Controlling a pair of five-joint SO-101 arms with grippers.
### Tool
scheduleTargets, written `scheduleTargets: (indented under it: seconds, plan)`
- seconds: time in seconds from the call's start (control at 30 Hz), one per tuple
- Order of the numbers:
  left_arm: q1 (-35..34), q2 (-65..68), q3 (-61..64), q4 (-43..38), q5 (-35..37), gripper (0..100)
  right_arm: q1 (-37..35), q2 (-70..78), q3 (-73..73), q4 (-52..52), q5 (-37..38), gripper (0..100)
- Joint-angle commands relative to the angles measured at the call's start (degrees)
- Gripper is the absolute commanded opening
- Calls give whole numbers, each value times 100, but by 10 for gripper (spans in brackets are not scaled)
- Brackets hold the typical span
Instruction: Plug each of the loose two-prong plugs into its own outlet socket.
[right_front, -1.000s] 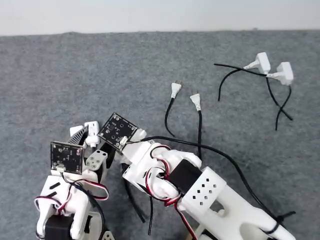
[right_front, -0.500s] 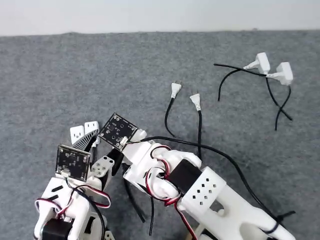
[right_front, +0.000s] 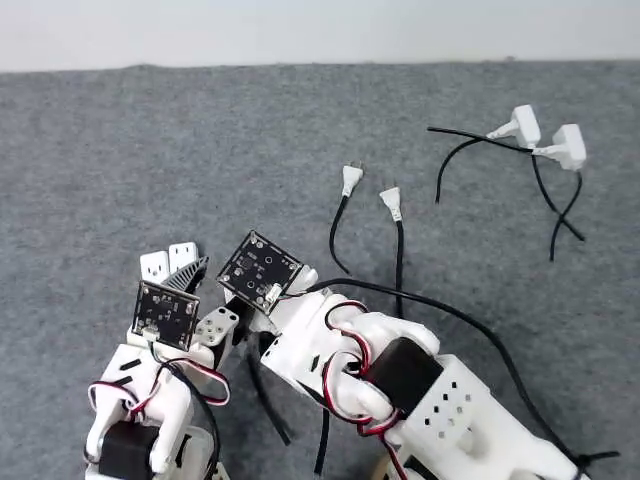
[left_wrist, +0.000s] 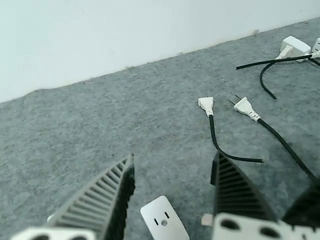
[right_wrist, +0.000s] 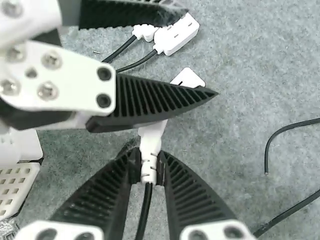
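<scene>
Shifted rightward, left fingers (left_wrist: 100, 205) gape (right fingers (right_wrist: 105, 195) clamp an outlet socket (right_wrist: 150, 140)).

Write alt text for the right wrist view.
The right end effector grips a white socket by its corded neck. One black finger of the open left end effector crosses in front of that socket, and a second socket lies nearby on the grey carpet.
</scene>
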Motion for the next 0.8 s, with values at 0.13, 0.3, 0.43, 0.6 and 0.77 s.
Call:
scheduleTargets:
  seconds: [0.13, 0.3, 0.43, 0.6, 0.77]
  plan:
    - [44, -105, 198, -343, -62, 246, 57, -224, -501, 75, 18, 8]
    - [44, -105, 224, -343, -53, 246, 57, -242, -527, 101, 9, 8]
    - [53, -105, 224, -343, -53, 246, 57, -251, -527, 101, 9, 8]
    - [202, -105, 268, -334, -70, 246, 57, -268, -536, 101, 9, 8]
    - [545, -105, 400, -343, -88, 246, 57, -268, -536, 101, 9, 8]
